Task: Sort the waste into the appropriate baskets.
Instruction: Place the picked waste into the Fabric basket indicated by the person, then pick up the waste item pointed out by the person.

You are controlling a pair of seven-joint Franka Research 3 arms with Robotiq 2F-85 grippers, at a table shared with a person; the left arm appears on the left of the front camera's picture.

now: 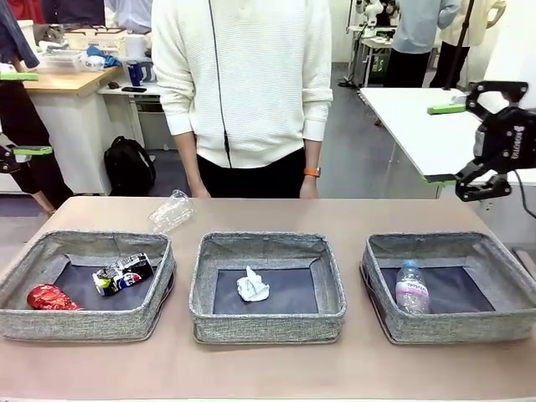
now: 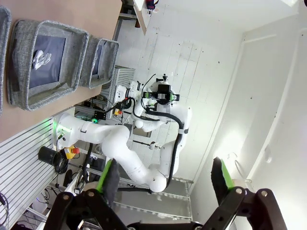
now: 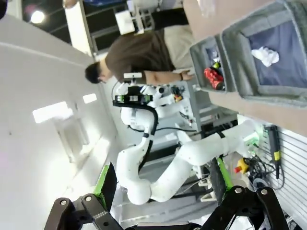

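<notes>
While both grippers gape wide: left basket (image 1: 159, 289) with red can (image 1: 50, 297) and dark can (image 1: 123, 274), middle basket (image 1: 266, 247) with paper ball (image 1: 252, 286), right basket (image 1: 494, 280) with bottle (image 1: 410, 288).

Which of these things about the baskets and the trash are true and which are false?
1. The white paper ball lies in the middle basket. True.
2. The pink-labelled bottle lies in the left basket. False: it is in the right basket.
3. The red can and the dark multicoloured can share the left basket. True.
4. The clear plastic container is inside a basket. False: it lies on the table, behind the baskets.
5. The right claw holds a can. False: it is open, empty and raised above the table.
</notes>
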